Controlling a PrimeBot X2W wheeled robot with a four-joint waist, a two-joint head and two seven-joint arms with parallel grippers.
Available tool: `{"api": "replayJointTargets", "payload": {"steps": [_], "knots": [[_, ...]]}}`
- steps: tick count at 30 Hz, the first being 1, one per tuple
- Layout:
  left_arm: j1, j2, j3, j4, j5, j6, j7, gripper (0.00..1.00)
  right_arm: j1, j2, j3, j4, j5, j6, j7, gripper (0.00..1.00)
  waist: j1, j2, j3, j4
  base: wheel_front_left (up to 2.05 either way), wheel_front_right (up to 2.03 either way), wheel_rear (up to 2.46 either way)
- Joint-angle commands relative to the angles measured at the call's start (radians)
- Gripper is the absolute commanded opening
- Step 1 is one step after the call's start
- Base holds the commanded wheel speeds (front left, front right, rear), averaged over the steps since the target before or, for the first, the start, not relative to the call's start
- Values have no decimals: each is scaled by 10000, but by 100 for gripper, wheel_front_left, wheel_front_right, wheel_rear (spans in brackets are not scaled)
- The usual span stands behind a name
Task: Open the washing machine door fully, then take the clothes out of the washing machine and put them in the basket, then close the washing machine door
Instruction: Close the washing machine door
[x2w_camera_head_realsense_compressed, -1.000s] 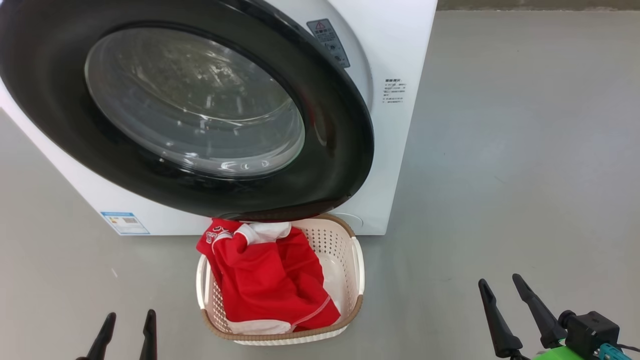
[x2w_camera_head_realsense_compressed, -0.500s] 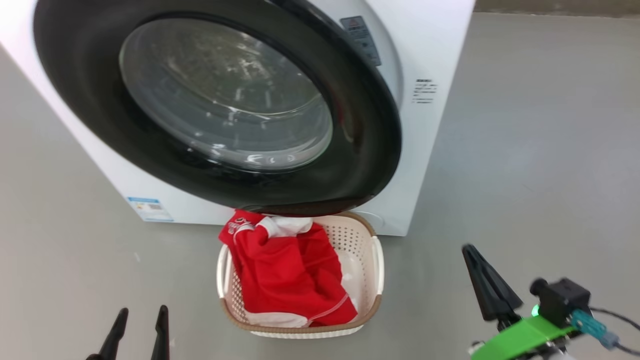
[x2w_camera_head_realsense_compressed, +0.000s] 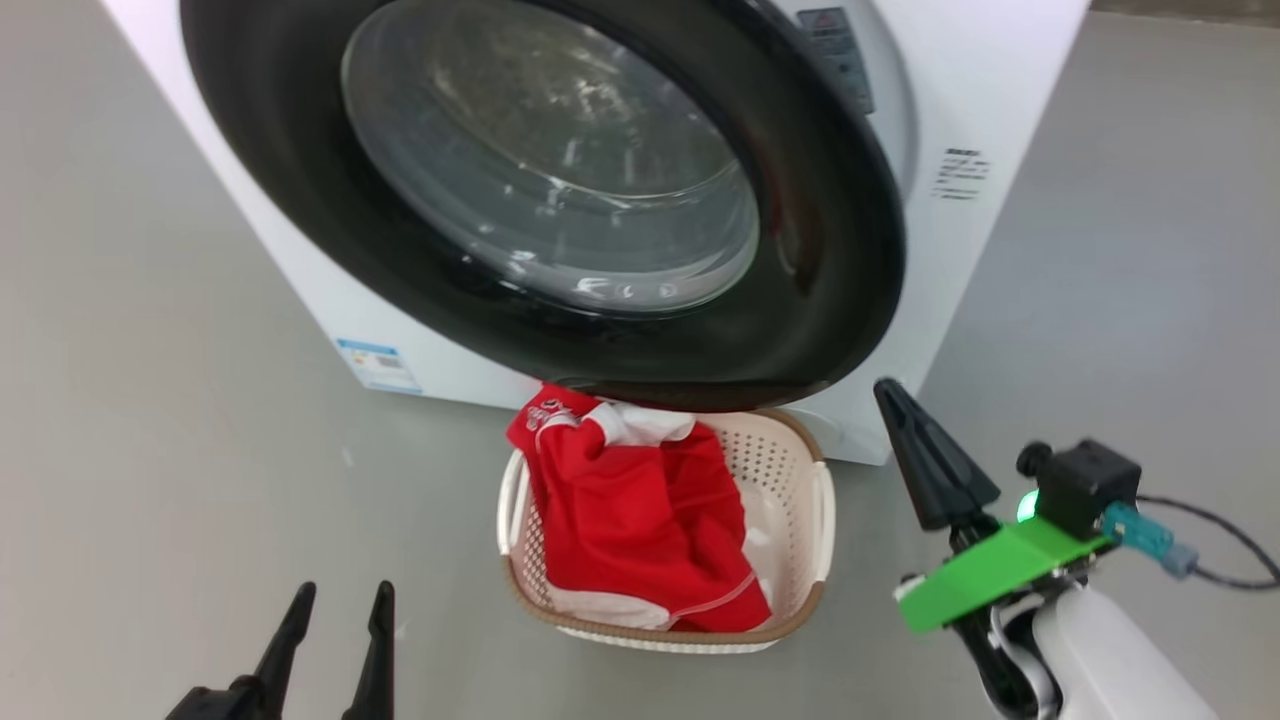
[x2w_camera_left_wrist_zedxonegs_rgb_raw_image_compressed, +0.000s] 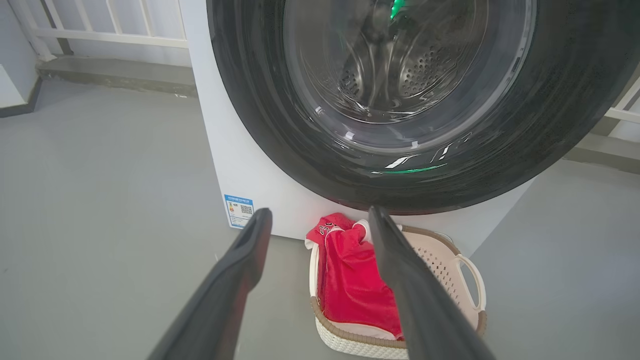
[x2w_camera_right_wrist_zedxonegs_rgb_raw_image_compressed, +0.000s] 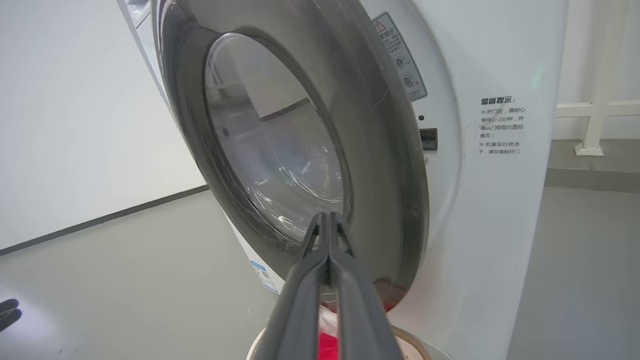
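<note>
under the door (x2w_camera_head_realsense_compressed: 820, 300), clothes (x2w_camera_head_realsense_compressed: 630, 520) in basket (x2w_camera_head_realsense_compressed: 775, 470), right gripper (x2w_camera_head_realsense_compressed: 888, 392) closed

grey floor (x2w_camera_head_realsense_compressed: 150, 300), washing machine (x2w_camera_head_realsense_compressed: 1000, 90), basket (x2w_camera_head_realsense_compressed: 800, 470) on it

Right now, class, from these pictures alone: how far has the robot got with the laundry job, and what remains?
Done: the red clothes lie in the basket, and no red shows through the door. In hand: the right gripper, shut and empty, is raised near the door's edge; the left gripper is open, low. Left: the door stands ajar from the washing machine, so closing it remains.
</note>
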Motion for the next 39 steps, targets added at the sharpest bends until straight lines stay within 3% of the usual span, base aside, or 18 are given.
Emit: {"api": "replayJointTargets", "payload": {"steps": [1,13,39], "knots": [[-384,68,251,-210,46,6,-122,100,-497,44,147,-90,207,63,-65,0,0,0,233,284,0,0,0],[-938,-2,-143,-243,-205,6,-122,100,-2122,-3,-42,706,325,63,-65,0,0,0,1072,803,0,0,0],[-1869,-8,-798,-398,-973,6,-122,100,-4104,-454,-1506,671,160,63,-65,0,0,0,2362,1401,0,0,0]]}}
